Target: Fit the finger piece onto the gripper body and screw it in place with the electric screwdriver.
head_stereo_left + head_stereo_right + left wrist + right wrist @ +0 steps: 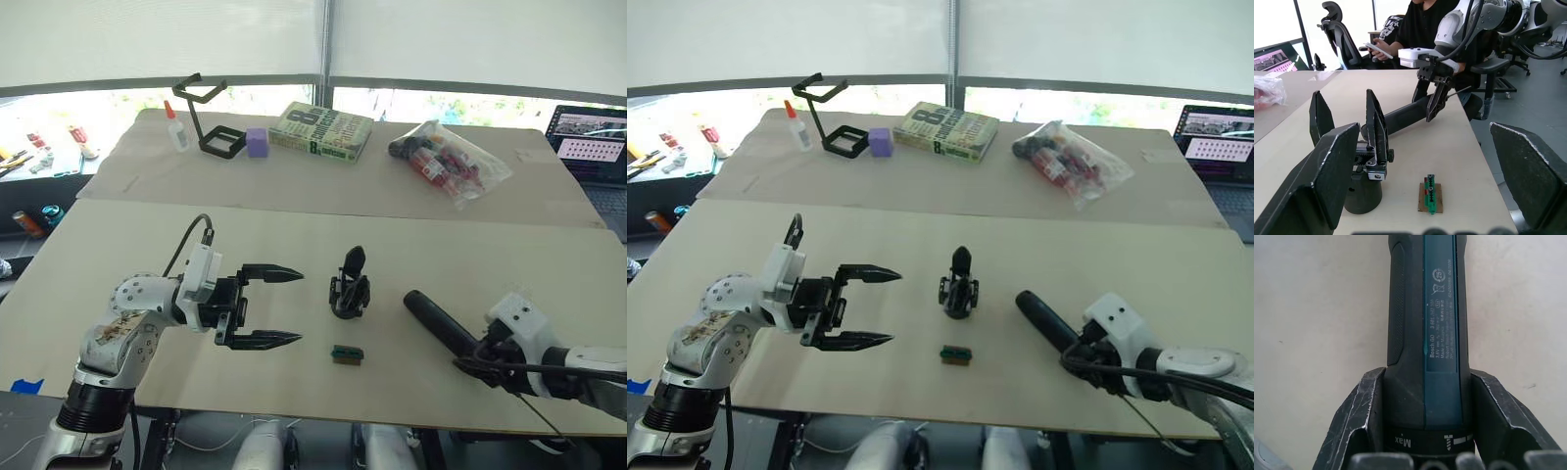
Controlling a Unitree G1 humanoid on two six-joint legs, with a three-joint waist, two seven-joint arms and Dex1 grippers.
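1. While I watch from the head camera, my left claw [272,308] hangs over the bench [118,245] with its two black fingers spread wide, gripping nothing.
2. Just off its fingertips, toward the middle of the bench, stands the gripper body [349,286], upright on its rounded base, black fingers pointing up.
3. From the left wrist camera I can see two upright blades on that body, so the finger piece [1376,128] appears seated on it; I cannot tell whether any screw is in.
4. A small green-brown block [347,354] lies flat on the bench, just in front of the gripper body and apart from it.
5. My right claw [1422,431] is clenched on the electric screwdriver [441,324], fingers pressed on both sides of its thick black barrel.
6. The screwdriver lies low over the bench to the right of the gripper body, well apart from it, its blunt end angled toward the bench's middle.
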